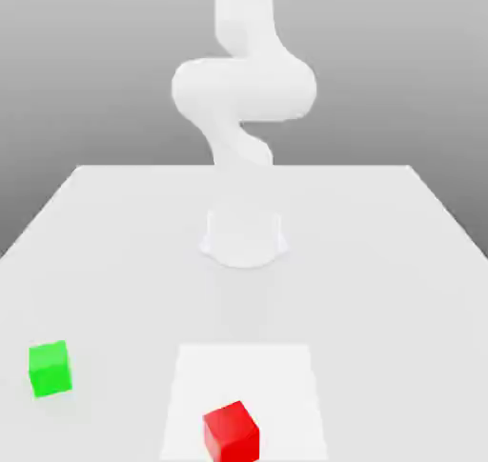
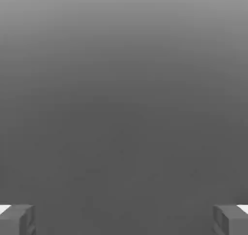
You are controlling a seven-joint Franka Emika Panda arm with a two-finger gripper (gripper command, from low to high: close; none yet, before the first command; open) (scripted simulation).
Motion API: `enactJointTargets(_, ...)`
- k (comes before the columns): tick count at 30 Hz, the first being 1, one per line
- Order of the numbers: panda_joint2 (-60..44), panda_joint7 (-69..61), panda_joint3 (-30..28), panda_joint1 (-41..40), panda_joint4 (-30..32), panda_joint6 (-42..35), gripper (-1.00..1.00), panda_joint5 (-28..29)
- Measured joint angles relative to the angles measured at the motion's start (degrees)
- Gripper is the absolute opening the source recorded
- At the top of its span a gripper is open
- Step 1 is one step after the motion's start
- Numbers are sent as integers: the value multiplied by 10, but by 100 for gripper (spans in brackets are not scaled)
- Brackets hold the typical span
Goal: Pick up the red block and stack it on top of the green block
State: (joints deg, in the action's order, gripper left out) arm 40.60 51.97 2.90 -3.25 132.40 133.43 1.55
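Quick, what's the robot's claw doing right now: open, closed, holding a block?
Gripper: open, fingers spread wide, holding nothing.

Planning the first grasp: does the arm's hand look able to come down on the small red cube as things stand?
Probably yes. The small bright red cube sits alone on the white table, well apart from the small bright green cube, with nothing over or beside it. The hand is open and holds nothing.
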Motion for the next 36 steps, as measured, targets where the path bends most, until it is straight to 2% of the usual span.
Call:
enactJointTargets(8, -171, 208, 77, -86, 20, 53, 0, 62)
enactJointTargets(17, -359, 430, 108, -132, 42, 111, 0, 122)
enactJointTargets(22, -455, 525, 104, -133, 56, 149, 0, 114)
enactJointTargets(27, -541, 585, 106, -131, 69, 195, 0, 68)
enactJointTargets(31, -623, 617, 78, -110, 58, 259, 0, 96)
enactJointTargets(32, -638, 622, 71, -104, 56, 271, -100, 102)
enactJointTargets(36, -638, 622, 72, -104, 56, 272, -100, 103)
